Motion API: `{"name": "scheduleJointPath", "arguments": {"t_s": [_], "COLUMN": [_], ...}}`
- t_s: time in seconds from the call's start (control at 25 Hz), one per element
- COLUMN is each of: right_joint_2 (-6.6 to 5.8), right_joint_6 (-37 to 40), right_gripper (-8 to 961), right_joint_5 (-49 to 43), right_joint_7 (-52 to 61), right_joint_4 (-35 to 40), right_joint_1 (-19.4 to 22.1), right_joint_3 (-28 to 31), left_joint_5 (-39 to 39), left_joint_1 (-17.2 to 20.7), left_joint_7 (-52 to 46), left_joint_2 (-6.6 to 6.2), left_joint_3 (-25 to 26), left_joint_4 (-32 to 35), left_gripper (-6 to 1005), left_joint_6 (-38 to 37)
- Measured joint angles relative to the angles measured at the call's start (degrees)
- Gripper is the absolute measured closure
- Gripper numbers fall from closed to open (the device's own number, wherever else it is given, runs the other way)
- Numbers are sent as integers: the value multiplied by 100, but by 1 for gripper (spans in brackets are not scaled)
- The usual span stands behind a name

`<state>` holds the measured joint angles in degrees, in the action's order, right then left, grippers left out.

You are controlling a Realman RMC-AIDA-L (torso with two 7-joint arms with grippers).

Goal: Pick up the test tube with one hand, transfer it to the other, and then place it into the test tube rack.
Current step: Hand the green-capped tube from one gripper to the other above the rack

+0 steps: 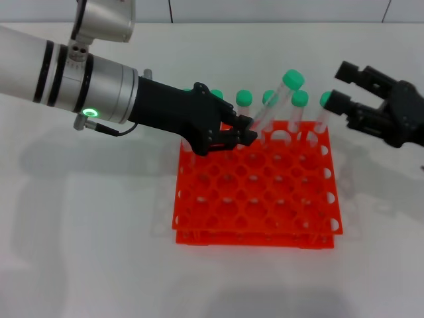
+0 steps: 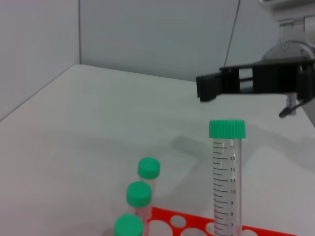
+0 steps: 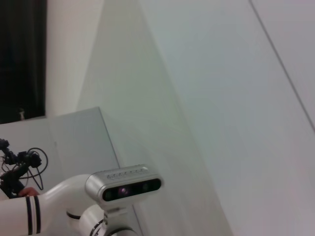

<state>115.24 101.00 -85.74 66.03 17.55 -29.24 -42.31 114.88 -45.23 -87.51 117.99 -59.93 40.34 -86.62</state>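
The white table (image 1: 79, 252) carries the test tube rack (image 1: 255, 199), orange-red, with green-capped tubes (image 1: 244, 99) standing along its far row. The left gripper (image 1: 246, 132) reaches over the rack's far side, its fingers closed around the lower part of the test tube (image 1: 278, 101), which tilts above the far holes with its cap uppermost. The right gripper (image 1: 341, 86) hovers just beyond the rack's far right corner, fingers spread wide, holding nothing.
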Motion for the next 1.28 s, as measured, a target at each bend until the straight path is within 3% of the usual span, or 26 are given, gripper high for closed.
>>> {"name": "scheduleJointPath", "arguments": {"t_s": [0.24, 1.28], "right_joint_2": [29, 94], "right_joint_6": [-34, -252], "right_gripper": [111, 128], "right_joint_5": [-12, 173], "right_joint_7": [-429, -1451], "right_joint_4": [-542, -1355], "right_joint_1": [-216, -566], "right_joint_3": [-67, -2], "left_joint_5": [0, -61], "left_joint_1": [-1, -65], "left_joint_7": [213, 354], "left_joint_2": [90, 127], "left_joint_3": [-1, -221], "left_joint_4": [2, -13], "left_gripper": [805, 804], "left_joint_6": [22, 173]}}
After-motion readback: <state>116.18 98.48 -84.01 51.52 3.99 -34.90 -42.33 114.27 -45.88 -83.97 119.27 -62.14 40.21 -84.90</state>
